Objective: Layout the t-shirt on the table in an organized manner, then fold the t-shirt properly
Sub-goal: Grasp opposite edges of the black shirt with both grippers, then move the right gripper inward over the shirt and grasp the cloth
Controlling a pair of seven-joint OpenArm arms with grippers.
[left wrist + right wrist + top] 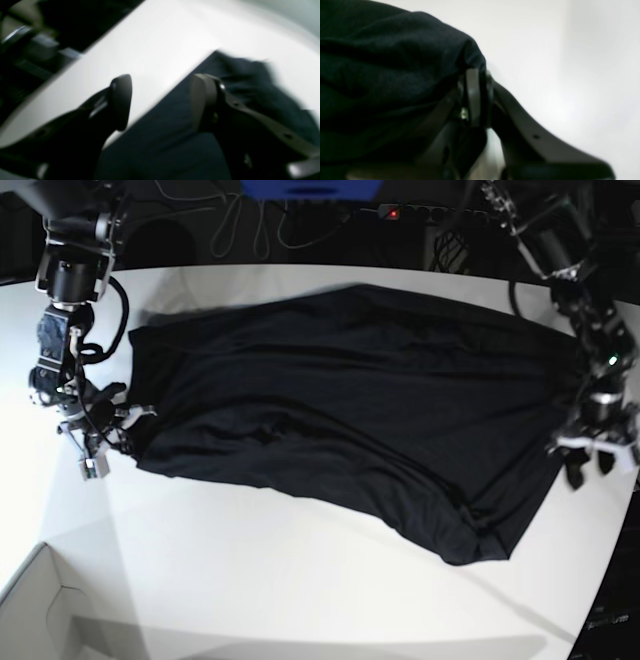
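T-shirt (350,400) spread across counter (250,580), one edge pinched.
Right gripper (476,96) clamped on its edge; left gripper (160,102) jaws apart, empty, above the opposite edge.

Both arms (68,300) are black and jointed with looping black cables, and their grippers (162,102) carry dark, seemingly matte paddle-shaped fingers (121,101) on screw-dotted links.

T-shirt (350,410) spread across table (250,580), box corner (40,620) in front.
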